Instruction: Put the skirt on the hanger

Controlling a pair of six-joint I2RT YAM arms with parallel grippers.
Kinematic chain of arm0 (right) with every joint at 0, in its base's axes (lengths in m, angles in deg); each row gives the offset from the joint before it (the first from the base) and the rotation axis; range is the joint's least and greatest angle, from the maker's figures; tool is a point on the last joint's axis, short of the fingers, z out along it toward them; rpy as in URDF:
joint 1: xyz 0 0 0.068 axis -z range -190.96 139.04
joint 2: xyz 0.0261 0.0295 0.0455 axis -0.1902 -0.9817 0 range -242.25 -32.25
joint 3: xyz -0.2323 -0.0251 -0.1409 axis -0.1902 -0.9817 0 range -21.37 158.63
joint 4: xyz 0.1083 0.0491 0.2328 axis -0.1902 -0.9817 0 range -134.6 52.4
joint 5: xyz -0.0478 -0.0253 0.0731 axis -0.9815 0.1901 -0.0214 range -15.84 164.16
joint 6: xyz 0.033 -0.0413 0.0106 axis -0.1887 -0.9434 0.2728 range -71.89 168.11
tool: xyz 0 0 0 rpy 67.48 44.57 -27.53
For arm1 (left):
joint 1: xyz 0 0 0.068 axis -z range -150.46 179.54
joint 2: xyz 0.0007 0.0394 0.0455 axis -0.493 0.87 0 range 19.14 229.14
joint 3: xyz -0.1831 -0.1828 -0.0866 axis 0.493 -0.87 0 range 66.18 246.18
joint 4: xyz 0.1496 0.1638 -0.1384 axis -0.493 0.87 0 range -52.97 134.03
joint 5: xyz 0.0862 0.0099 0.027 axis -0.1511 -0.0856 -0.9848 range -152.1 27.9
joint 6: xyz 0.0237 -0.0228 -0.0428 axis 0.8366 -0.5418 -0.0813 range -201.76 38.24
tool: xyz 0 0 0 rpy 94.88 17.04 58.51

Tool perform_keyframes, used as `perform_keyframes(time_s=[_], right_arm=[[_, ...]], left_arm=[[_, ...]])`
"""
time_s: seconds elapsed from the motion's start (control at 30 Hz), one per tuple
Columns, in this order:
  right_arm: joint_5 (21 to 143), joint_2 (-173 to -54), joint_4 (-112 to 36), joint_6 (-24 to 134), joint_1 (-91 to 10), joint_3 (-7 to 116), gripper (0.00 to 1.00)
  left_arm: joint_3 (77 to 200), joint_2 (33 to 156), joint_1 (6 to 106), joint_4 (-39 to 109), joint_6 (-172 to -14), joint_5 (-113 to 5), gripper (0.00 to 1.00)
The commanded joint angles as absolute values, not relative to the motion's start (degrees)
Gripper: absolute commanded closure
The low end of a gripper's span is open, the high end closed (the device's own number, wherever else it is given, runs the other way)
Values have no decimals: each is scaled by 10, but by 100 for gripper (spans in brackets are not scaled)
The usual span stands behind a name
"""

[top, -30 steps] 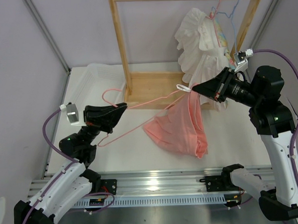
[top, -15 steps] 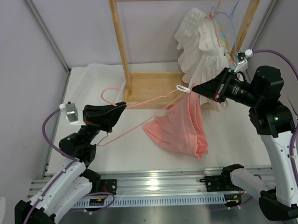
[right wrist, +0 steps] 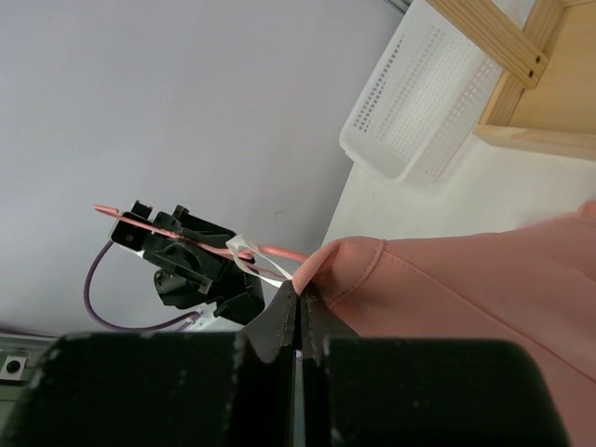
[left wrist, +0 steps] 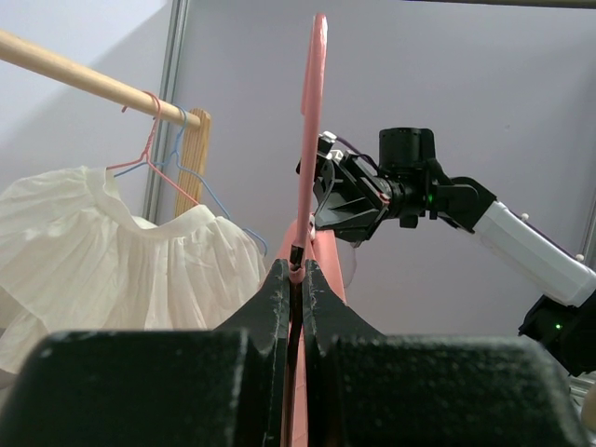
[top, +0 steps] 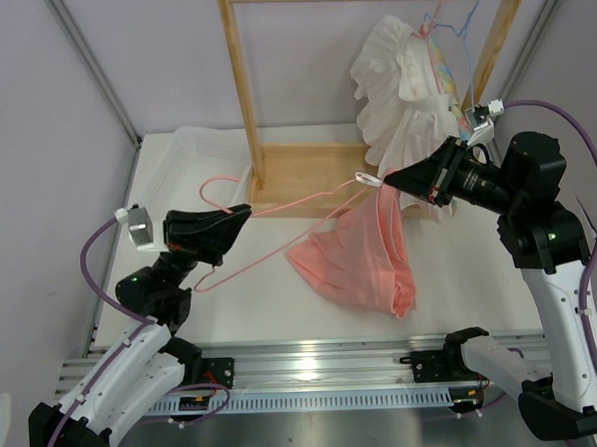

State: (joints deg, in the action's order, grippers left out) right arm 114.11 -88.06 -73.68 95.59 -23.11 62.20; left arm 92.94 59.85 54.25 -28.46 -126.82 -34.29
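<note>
Threading step under way! The left gripper [top: 240, 215] is clenched on the hanger [top: 297, 202] and aims its long arm toward three o'clock, the tip meeting the skirt [top: 356, 261]. The right gripper [top: 384, 177] pinches the waistband tight. The cloth droops at seven o'clock beneath it, lower folds seemingly on the table [top: 263, 305]. Next, I reckon: draw the waistband along the wire toward nine o'clock, both grips firm.

Far end of hanger [top: 297, 203] hidden inside skirt [top: 356, 261]; pastel garment [top: 441, 76] mostly behind white ruffles [top: 385, 59].
</note>
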Motion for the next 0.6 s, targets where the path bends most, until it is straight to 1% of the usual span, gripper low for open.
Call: perform_keyframes(time_s=[0.0, 0.57], right_arm=[[1152, -871, -704, 949, -228, 629, 100], [1149, -874, -699, 947, -227, 631, 100]], left_arm=[[955, 592, 535, -312, -1276, -327, 100], [948, 588, 535, -303, -1278, -320, 100]])
